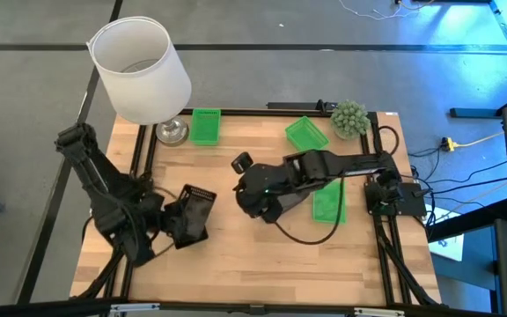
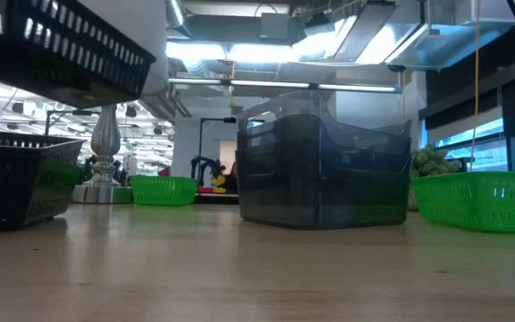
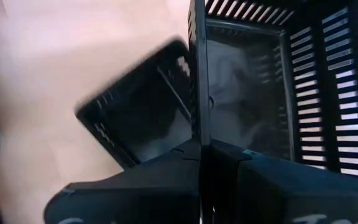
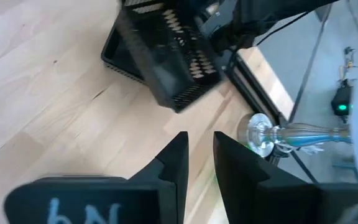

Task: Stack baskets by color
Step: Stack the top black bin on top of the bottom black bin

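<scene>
Overhead looks straight down, low camera level across; both share the lamp base (image 1: 172, 132).

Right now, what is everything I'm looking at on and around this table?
green baskets: three, bright green; one beside the lamp, one near the plant ball, one partly under the right arm
black baskets: two, black; one on the table, one lifted above it
grey basket: at least one, smoky translucent; mid-table
lamp: one, white shade, silver foot; far left corner
plant ball: one, green; far right corner
table: one, pale wood
left gripper: dark, shut on the lifted black basket's wall
right gripper: dark, open, empty, over mid-table
</scene>
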